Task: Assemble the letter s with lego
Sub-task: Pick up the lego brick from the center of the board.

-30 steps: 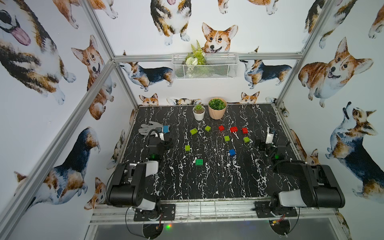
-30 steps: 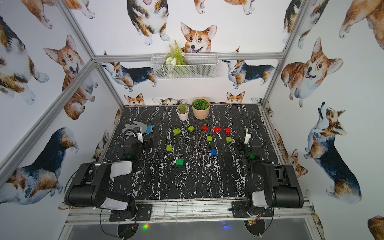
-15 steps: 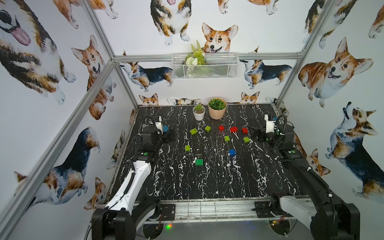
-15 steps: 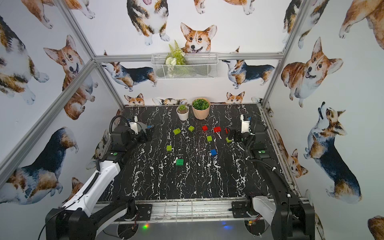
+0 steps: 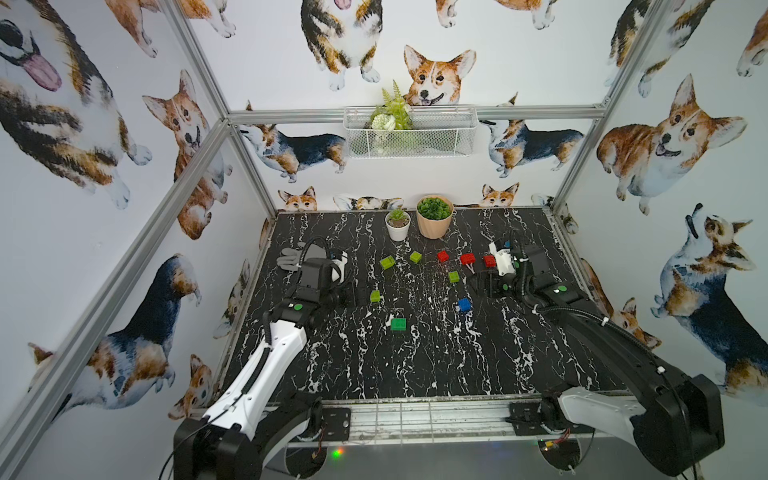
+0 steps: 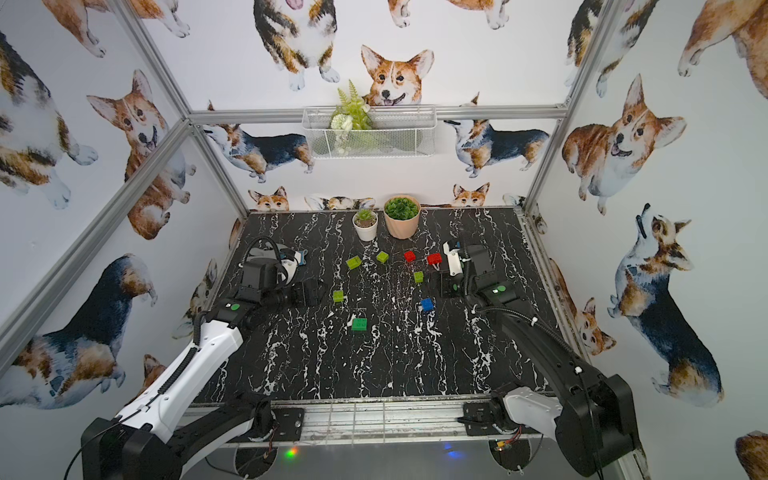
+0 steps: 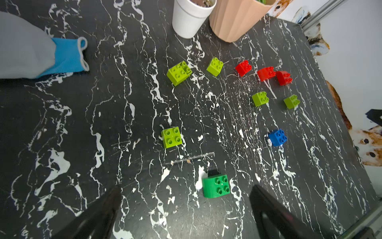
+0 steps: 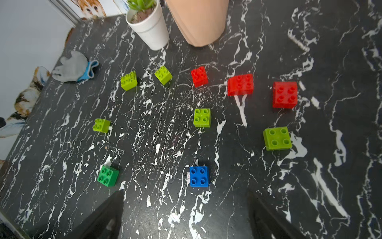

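Your lego (image 5: 453,276) lies as ten single bricks, all apart on the black marble table (image 5: 415,365): the red bricks (image 8: 240,84) in a row near the tan pot (image 5: 434,224), the lime green bricks (image 8: 202,117) scattered over the middle, the blue brick (image 8: 199,176) and the dark green brick (image 7: 216,186) closer to the arms. Your left gripper (image 7: 185,192) has its fingers spread wide with nothing between them. Your right gripper (image 8: 186,194) also stands apart and empty, the blue brick just ahead.
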Controlling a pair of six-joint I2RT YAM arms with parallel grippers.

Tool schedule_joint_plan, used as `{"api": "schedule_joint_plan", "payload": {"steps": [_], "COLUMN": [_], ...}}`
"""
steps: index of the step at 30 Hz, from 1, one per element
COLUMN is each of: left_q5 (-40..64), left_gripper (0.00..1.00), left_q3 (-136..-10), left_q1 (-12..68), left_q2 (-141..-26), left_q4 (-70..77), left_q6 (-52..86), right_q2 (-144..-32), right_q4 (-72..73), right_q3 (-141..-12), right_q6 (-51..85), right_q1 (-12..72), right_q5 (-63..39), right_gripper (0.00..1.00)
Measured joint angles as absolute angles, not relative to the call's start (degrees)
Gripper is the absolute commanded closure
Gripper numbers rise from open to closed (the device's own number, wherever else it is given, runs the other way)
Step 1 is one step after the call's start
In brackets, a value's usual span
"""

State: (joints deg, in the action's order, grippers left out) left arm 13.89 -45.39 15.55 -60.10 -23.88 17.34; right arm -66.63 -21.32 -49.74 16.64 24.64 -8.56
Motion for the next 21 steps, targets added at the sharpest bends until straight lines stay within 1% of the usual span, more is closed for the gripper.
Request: {"api": "schedule_joint_plan", "payload": {"steps": [5, 10, 21], "left_q5": [18.1, 21.1, 22.3], "left_gripper": [0.00, 0.00, 0.00], "left_q3": [-44.2, -44.2, -47.5], "left_q1": [15.9, 16.1, 16.1], "left_q2": [-61.3, -63.0, -66.3], "left_q4": [-24.7, -24.8, -24.8], "left_q6": [17.3, 17.1, 15.8], "right_q2": [-70.8, -74.8, -87.2], "right_q4": [-22.1, -22.2, -20.3], "right_q3": [-51.0, -52.6, -59.5], "right_q6": [18.1, 19.4, 19.7], "right_q1": [28.8, 30.0, 30.3], "right_q5": [-5.8, -3.0, -0.6], "right_gripper": [0.15, 0.18, 0.23]}}
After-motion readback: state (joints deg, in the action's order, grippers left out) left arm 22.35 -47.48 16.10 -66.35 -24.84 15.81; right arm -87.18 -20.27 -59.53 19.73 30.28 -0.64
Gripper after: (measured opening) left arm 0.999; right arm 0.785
